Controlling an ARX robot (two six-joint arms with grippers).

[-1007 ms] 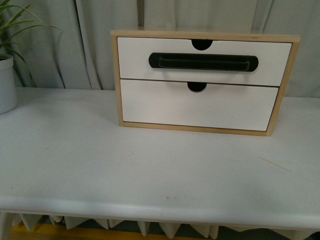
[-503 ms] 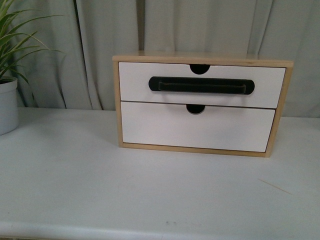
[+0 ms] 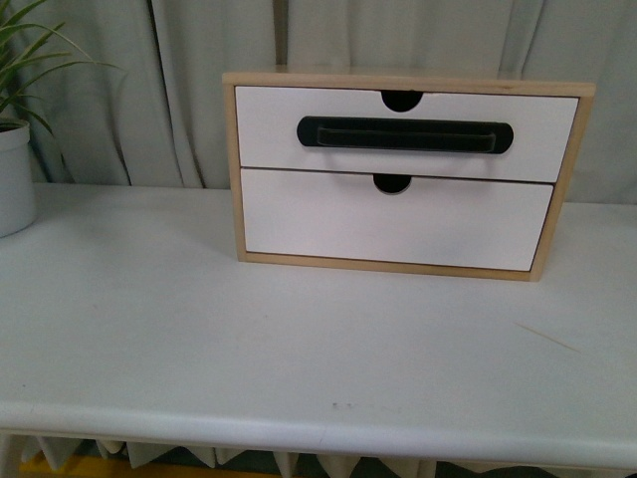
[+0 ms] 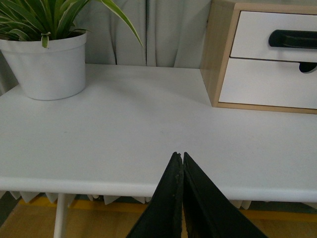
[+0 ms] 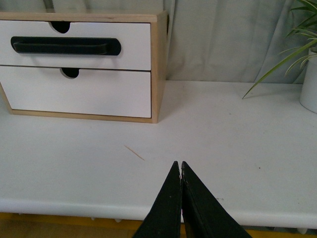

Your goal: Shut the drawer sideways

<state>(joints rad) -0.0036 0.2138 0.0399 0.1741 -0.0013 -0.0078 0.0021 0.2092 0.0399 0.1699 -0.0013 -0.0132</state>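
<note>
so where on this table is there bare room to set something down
The widest bare stretch of the table runs from the wooden box forward to the near edge. Another lies between the plant pot and the box. Only the back middle is taken up, by the box and its drawer.

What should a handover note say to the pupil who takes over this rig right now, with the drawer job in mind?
Left pincer: shut, empty, hanging over the near edge of the table.
Right pincer: shut, empty, also at the near edge.
The drawer with the black bar handle sits in the top slot of the wooden box at the back of the table, above the plain drawer front.
Done: its front looks about level with the frame, so it seems closed or nearly so.
Left: check it is fully in; neither pincer is near it.
</note>
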